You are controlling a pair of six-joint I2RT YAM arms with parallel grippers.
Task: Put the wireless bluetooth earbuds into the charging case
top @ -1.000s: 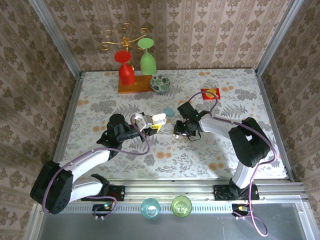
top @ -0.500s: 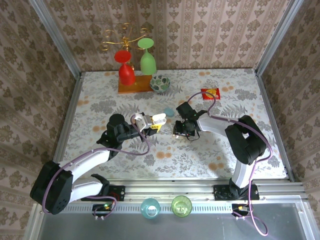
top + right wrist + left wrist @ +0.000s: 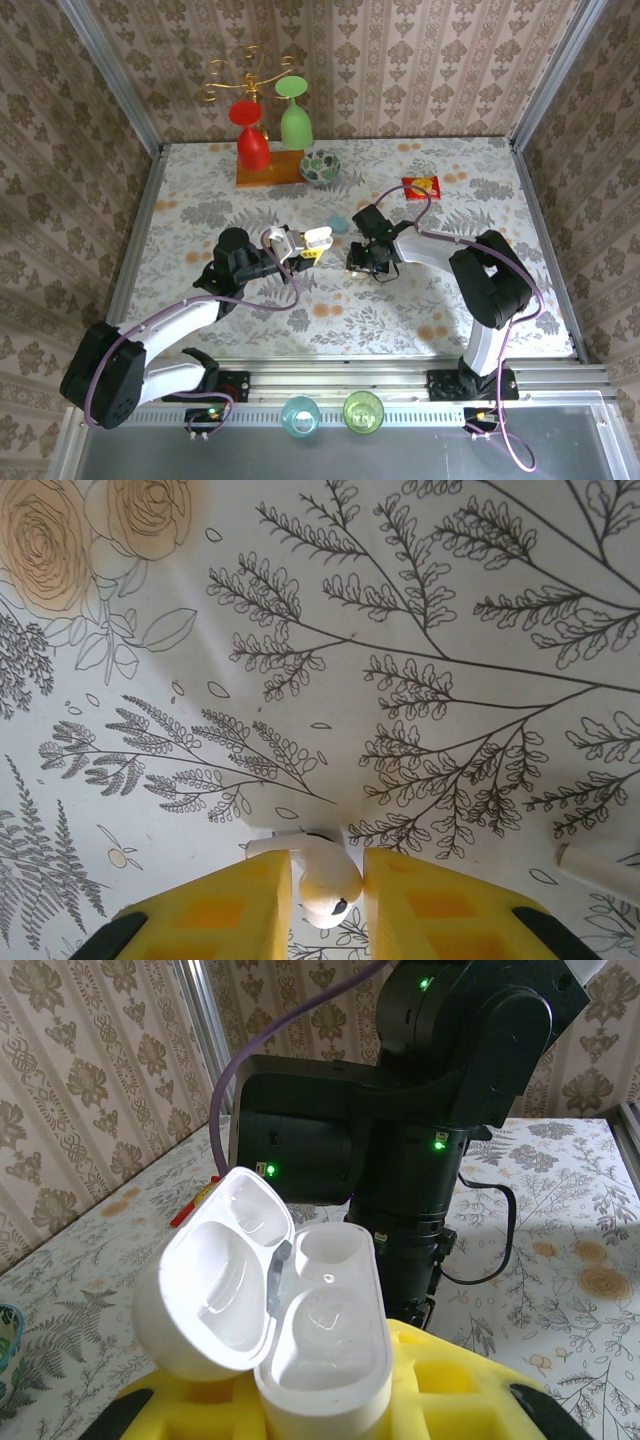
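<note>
Flowered tablecloth [image 3: 200,215] covers our table. Our left gripper [image 3: 297,247] is clenched on the open white charging case [image 3: 320,1330], its lid swung out toward 12 o'clock. Our right gripper [image 3: 327,905], at 3 o'clock from the case, is closing on one earbud [image 3: 325,875] between its yellow fingers, down at the cloth.

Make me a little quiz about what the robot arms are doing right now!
1. True or false: the charging case in the left end effector has its lid open.
2. What is between the pads of the right end effector? A) earbud B) spoon C) coin
3. Fill in: both wells of the case are ____.
Key: 1 true; 2 A; 3 empty.
</note>
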